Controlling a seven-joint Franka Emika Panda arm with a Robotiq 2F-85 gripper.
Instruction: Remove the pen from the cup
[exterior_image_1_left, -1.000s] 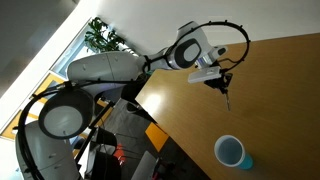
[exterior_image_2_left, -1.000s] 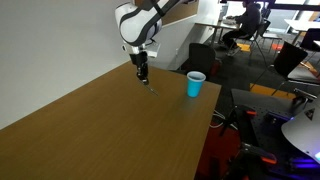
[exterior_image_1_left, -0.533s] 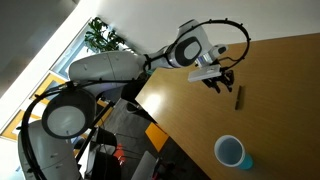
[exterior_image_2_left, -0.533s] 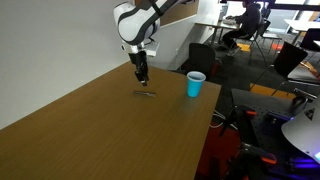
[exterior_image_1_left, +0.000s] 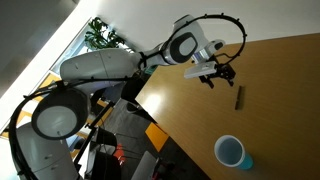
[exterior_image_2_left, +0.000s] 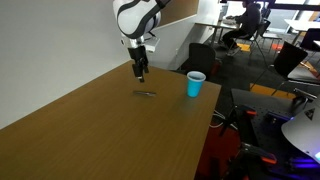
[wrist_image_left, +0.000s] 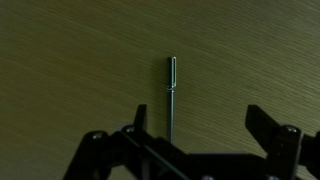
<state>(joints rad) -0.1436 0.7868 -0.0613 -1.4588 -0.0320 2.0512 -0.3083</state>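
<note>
The pen (exterior_image_1_left: 238, 97) lies flat on the wooden table (exterior_image_1_left: 285, 70), out of the light-blue cup (exterior_image_1_left: 232, 153) and well apart from it, seen here in both exterior views. A second ago the gripper (exterior_image_1_left: 218, 73) held the dark stick at a slant with its tip at the tabletop. Half a second ago the pen was already lying on the wood, and it has not shifted since. The cup stands upright near the table's edge, where it stood in the earlier frames.

The gripper (exterior_image_2_left: 140, 72) has lifted a little higher and now hangs above the pen (exterior_image_2_left: 146, 93), on the side away from the cup (exterior_image_2_left: 195, 84), touching nothing. In the wrist view its fingers (wrist_image_left: 268, 132) are spread wide, with bare wood between them, and the pen (wrist_image_left: 171, 95) runs straight up the frame from between them (a thin dark rod with a slightly thicker far end).
</note>
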